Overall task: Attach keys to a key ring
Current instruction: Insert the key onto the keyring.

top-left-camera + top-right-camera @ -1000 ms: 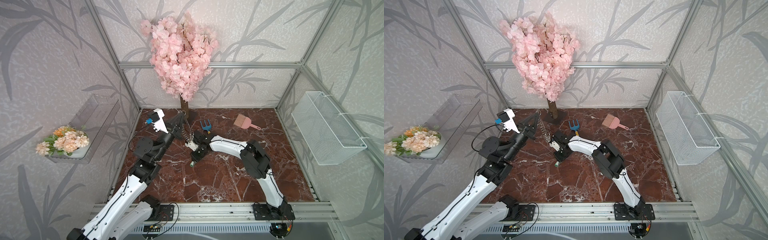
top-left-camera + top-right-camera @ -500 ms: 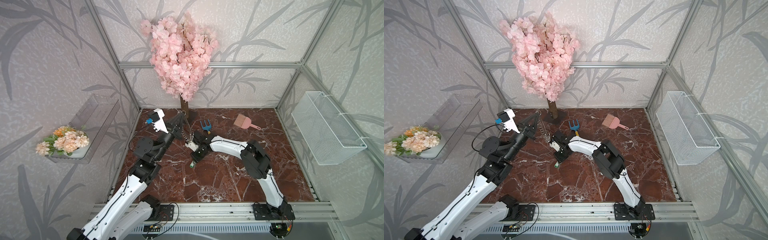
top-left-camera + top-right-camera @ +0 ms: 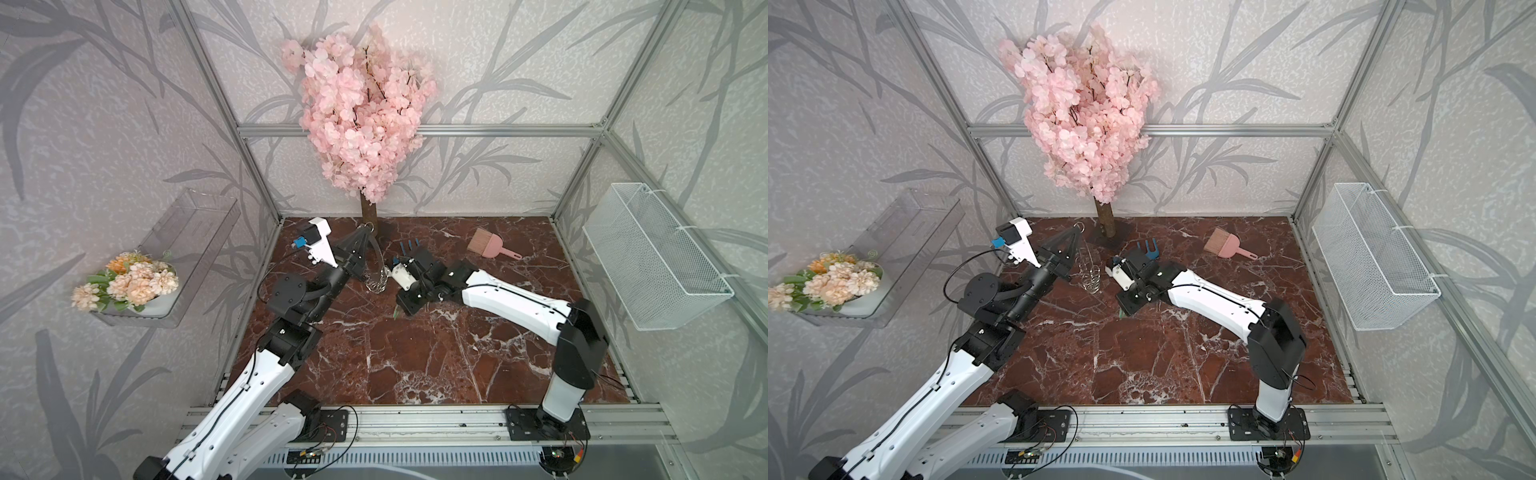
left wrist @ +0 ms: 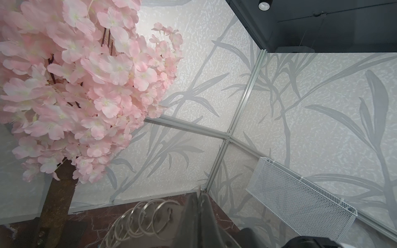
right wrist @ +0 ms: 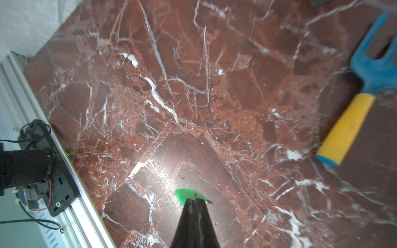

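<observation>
L gripper (image 4: 199, 194) pinched tight on key ring (image 4: 146, 214), held up; R gripper (image 5: 195, 200) clamped on key (image 5: 184, 193) by its green tag, low over marble top (image 5: 193, 85)

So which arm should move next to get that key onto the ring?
Probably the right: the right gripper is shut on the green-tagged key, low by the table, free to carry it. The left gripper is shut on the key ring, holding it up as a target.

Glossy marble tabletop (image 5: 193, 96), shiny metal key ring (image 4: 138, 218), green plastic key tag (image 5: 185, 194).
</observation>
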Robot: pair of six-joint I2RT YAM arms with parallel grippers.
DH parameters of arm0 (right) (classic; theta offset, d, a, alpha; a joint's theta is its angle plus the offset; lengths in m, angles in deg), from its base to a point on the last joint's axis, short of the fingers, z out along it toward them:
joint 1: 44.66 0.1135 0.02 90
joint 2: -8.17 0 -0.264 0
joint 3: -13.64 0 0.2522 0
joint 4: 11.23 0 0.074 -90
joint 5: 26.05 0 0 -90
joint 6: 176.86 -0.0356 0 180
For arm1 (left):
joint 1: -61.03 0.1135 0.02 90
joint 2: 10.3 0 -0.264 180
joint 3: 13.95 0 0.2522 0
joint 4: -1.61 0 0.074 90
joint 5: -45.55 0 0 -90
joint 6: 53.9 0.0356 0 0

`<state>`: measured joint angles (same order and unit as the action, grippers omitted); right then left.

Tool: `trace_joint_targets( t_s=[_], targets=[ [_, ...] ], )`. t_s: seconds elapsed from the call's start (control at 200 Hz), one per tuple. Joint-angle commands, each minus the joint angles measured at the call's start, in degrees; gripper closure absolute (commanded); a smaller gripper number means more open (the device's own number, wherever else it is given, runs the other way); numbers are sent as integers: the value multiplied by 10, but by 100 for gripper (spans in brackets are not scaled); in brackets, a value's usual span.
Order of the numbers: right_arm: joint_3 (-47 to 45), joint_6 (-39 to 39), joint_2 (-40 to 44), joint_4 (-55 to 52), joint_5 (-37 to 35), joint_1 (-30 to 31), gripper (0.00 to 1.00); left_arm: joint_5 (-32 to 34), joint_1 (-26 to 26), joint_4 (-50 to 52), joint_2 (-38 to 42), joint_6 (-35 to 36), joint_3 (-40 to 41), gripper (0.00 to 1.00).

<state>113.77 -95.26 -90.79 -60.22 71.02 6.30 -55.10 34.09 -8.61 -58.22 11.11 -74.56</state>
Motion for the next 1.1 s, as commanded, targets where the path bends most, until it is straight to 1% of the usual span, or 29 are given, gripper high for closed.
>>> trace_joint_targets(
  t_s=[0.0, 0.095, 0.18, 0.4, 0.55, 0.645, 0.77, 0.92, 1.095],
  targets=[
    [-11, 8, 70, -15, -66, 2, 100, -53, 4, -23, 0, 7, -36, 100],
    [-2, 16, 113, -20, -91, -1, 100, -89, 3, -18, -5, 6, -52, 100],
    [20, 24, 144, -24, -95, -2, 100, -120, 3, -15, -11, 3, -63, 100],
    [105, 51, 171, -36, -59, -6, 100, -196, 3, -16, -29, -14, -84, 100],
    [131, 59, 182, -19, -29, -7, 100, -233, 4, -23, -42, -30, -93, 100],
    [145, 59, 186, -11, -17, -8, 100, -240, 4, -29, -45, -37, -94, 100],
    [166, 60, 185, -13, -4, -7, 100, -234, 3, -24, -46, -29, -96, 100],
    [181, 57, 183, -9, 12, -7, 100, -225, 0, 7, -47, 11, -105, 100],
    [191, 50, 181, 12, 20, -7, 100, -204, -5, 40, -46, 80, -111, 100]
  ],
)
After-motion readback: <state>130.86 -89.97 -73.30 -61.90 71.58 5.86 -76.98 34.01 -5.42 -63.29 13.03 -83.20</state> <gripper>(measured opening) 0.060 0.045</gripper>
